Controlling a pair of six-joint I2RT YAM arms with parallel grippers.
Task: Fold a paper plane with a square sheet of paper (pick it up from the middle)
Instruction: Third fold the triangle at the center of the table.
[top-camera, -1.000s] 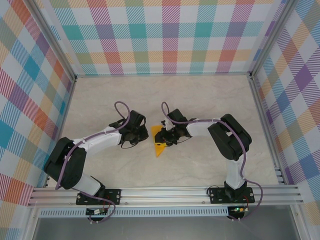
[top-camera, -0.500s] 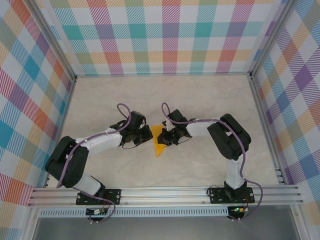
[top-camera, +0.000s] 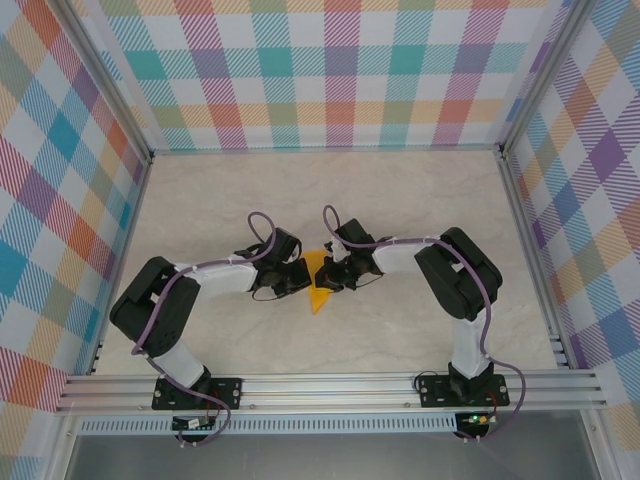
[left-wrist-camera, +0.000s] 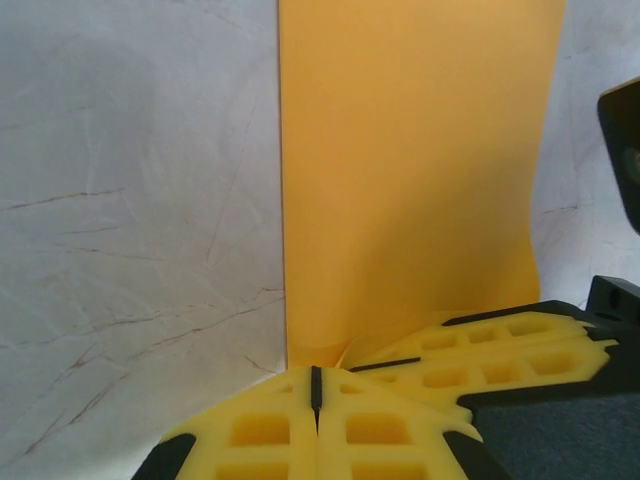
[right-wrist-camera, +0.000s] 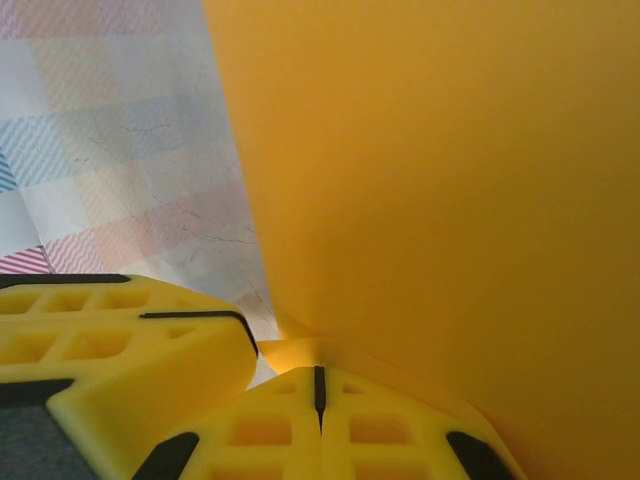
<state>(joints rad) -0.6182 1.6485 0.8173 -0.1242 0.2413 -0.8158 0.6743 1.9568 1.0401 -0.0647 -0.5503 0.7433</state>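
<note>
Our left gripper (left-wrist-camera: 315, 385) and right gripper (right-wrist-camera: 319, 385) pinch the square sheet of paper (left-wrist-camera: 410, 180) from 2 sides; we judge steady, matched pressure makes a straight crease.

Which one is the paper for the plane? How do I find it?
Find the pale marble table, then its middle, where the left gripper and right gripper meet tip to tip. Both pinch the orange paper, a pointy wedge and the table's one bright orange thing.
</note>
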